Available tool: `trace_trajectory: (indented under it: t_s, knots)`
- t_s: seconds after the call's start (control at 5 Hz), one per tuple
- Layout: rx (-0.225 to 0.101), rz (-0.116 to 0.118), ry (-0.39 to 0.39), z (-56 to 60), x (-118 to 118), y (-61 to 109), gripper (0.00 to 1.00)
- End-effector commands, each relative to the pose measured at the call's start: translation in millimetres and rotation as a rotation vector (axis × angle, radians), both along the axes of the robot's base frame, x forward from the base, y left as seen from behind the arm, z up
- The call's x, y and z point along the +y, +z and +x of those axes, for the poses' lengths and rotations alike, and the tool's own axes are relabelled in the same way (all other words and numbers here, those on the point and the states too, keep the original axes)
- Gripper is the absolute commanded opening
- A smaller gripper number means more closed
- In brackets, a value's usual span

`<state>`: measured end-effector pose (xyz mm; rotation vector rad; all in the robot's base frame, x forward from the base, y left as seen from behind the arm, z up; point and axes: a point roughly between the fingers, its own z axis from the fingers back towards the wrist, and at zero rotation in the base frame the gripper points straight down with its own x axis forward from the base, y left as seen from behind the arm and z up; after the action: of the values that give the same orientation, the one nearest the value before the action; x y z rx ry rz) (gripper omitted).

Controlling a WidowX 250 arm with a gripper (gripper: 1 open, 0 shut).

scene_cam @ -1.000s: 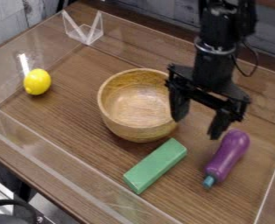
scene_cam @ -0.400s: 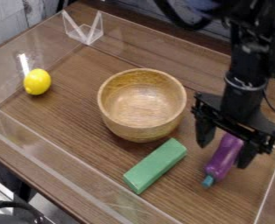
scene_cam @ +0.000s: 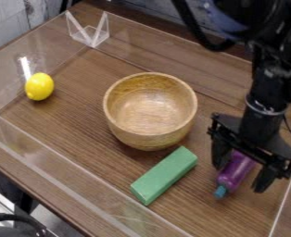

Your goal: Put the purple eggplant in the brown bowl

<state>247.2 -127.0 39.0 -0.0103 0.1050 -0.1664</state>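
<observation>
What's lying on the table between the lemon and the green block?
The brown bowl sits between the lemon and the green block in the camera view, empty; otherwise only bare wooden table on that stretch.

Black gripper (scene_cam: 249,169), matte and dark all over; between its fingers, glossy purple eggplant (scene_cam: 238,168) with a blue stem end at the lower tip; just left of it and lower, plain flat green block (scene_cam: 164,175); up and to the left, light-brown bowl (scene_cam: 151,110) with fine wood grain ringing the inside; far left, bright yellow lemon (scene_cam: 39,87); underneath, dark brown table (scene_cam: 74,130) streaked with lengthwise grain.
</observation>
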Motion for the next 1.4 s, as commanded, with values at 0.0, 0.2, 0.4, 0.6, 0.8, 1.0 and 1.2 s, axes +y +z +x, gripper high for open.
trace_trajectory:
  t_s: [0.0,0.2,0.4,0.6,0.8,1.0,1.2]
  knots:
    - [-0.050,-0.015,-0.011,12.5,-9.1,6.2,1.00]
    - [-0.047,-0.011,-0.009,14.5,-10.6,1.9,1.00]
    - [-0.049,-0.007,-0.003,19.7,-11.0,-0.7,1.00]
    - [-0.051,-0.003,0.002,24.0,-11.0,-2.8,1.00]
    - [-0.052,0.001,0.008,27.8,-10.7,-4.5,1.00]
    - [-0.052,0.007,0.014,30.7,-10.1,-5.3,0.00]
    - [-0.049,0.012,0.022,35.0,-8.7,-2.1,0.00]
